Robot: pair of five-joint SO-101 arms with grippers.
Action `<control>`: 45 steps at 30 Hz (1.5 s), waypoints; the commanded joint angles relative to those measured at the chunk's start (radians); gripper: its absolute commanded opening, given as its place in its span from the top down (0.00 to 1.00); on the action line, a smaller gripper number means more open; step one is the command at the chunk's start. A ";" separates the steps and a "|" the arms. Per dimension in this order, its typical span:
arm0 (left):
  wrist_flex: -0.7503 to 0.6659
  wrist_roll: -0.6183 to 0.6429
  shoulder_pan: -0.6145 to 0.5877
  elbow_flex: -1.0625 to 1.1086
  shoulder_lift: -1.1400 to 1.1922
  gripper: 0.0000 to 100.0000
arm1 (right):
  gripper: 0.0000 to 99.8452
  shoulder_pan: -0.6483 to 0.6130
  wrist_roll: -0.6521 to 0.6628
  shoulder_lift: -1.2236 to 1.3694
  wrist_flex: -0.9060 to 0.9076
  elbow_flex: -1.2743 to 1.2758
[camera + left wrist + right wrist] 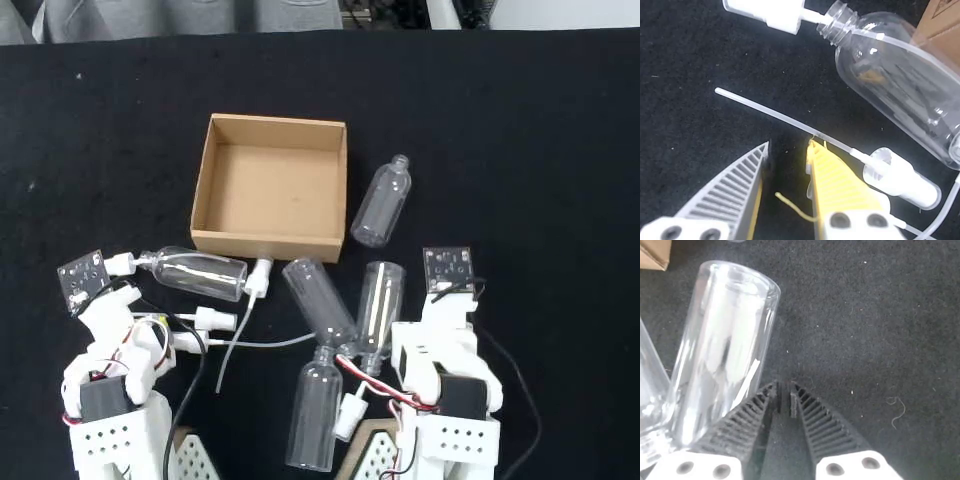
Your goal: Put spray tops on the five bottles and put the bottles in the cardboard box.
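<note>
Five clear bottles (381, 205) near the cardboard box (268, 243) look light and slick, so grip mid-body. Left gripper (789, 147) gapes empty; right gripper (784, 390) sits closed, empty.

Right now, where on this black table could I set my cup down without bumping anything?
The table is bare along the far edge behind the cardboard box, to the box's left, and right of the lone bottle. In front of the box, between the left arm and the right arm, it is crowded with bottles and spray tops.
</note>
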 commanded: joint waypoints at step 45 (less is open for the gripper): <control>-0.402 -0.183 0.157 0.004 -0.009 0.97 | 0.99 0.048 -0.005 -0.096 0.012 -0.038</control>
